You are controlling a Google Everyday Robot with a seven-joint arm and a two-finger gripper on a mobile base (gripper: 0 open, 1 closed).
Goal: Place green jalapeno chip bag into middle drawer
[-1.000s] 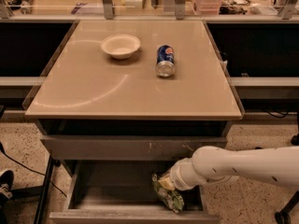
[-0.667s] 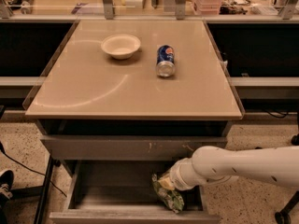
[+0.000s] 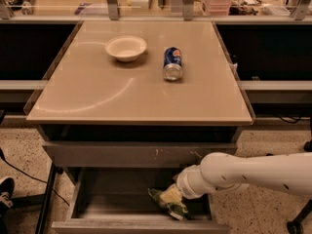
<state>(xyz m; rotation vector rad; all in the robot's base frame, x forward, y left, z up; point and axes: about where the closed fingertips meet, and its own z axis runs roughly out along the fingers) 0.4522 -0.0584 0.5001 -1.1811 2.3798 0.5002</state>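
Observation:
The green jalapeno chip bag (image 3: pixel 173 209) lies crumpled in the right part of the open middle drawer (image 3: pixel 109 206), near its plain front lip (image 3: pixel 122 226). My gripper (image 3: pixel 169 197) reaches into the drawer from the right on a white arm (image 3: pixel 243 173). It sits right on top of the bag and touches it. The arm's end hides part of the bag.
A shut grey drawer front with white scratch marks (image 3: pixel 126 155) sits above the open drawer. On the beige tabletop (image 3: pixel 97 96) stand a white bowl (image 3: pixel 126 48) and a blue soda can (image 3: pixel 172 63) lying on its side. Cables and a shoe (image 3: pixel 6 189) are on the floor at the left.

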